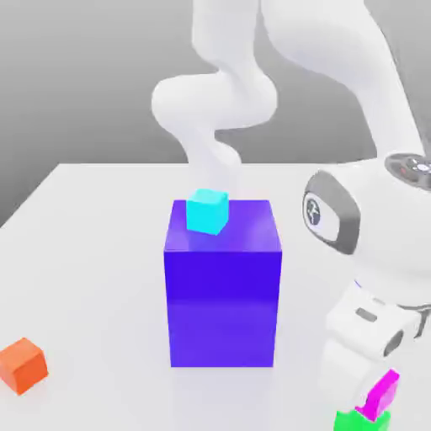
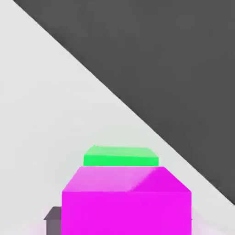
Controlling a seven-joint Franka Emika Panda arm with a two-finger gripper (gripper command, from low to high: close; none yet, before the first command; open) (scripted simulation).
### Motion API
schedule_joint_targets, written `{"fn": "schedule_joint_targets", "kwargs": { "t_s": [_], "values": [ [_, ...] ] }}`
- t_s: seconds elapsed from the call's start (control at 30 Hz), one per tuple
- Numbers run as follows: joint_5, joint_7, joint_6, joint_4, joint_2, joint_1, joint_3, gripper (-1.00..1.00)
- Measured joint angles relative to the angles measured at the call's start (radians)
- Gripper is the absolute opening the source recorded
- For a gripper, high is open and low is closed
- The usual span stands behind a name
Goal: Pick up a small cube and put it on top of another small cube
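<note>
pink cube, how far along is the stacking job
Done, it seems: the pink cube sits above the green cube at the exterior view's lower right, tilted there; the hand view puts green just beyond pink. In hand: the arm's hand hangs right over the pair; whether the cube is released is unclear. Left: backing the arm away and seeing the stack stand.

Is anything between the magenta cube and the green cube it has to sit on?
Nothing visible does. The magenta cube is right over the green cube at the exterior view's lower right, looking tilted. The big blue block stands well off toward that view's left.
</note>
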Motion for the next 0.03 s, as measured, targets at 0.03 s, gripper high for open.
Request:
{"fn": "schedule_joint_targets", "kwargs": {
  "t_s": [0.03],
  "values": [
    [0.0,0.0,0.0,0.0,0.0,0.0,0.0,1.0]
  ]
}}
